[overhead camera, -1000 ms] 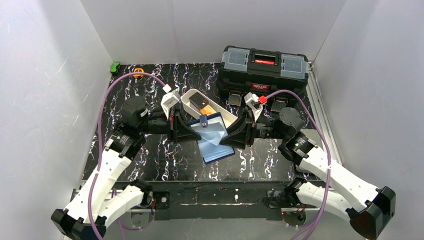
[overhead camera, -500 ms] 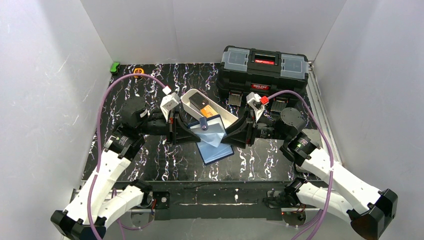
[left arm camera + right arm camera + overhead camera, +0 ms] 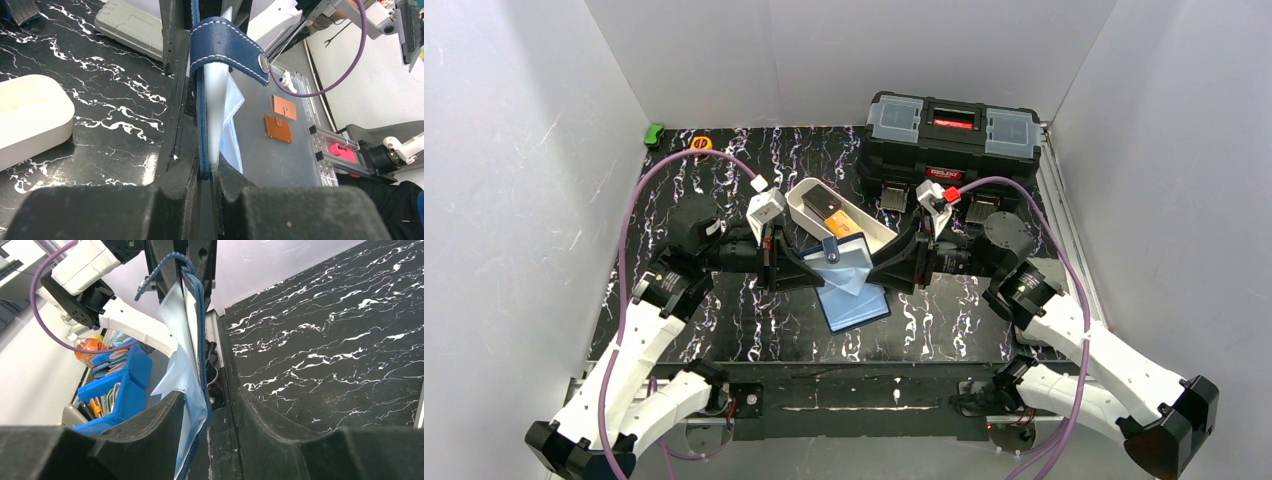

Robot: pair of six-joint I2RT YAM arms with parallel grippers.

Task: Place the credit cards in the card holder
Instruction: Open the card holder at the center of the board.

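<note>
The card holder (image 3: 854, 298), a navy wallet with a light blue inside, hangs open above the table middle between both grippers. My left gripper (image 3: 814, 272) is shut on its left edge; in the left wrist view the navy edge (image 3: 202, 150) is pinched in that gripper (image 3: 206, 172), with the snap tab (image 3: 225, 45) folded over the top. My right gripper (image 3: 877, 272) is open around the opposite flap (image 3: 192, 340). That flap rests against one finger (image 3: 165, 415), with a gap to the other. Two credit cards, a black one (image 3: 822, 205) and an orange one (image 3: 842, 220), lie in the white tray (image 3: 802, 195).
A big black toolbox (image 3: 952, 135) stands at the back right, just behind the right arm. The white tray (image 3: 30, 115) sits directly behind the wallet. A green object (image 3: 654, 133) and an orange tape measure (image 3: 701, 144) lie at the back left corner.
The right gripper's jaws have opened a little around the flap. Both grippers and the wallet have stayed almost in place.
</note>
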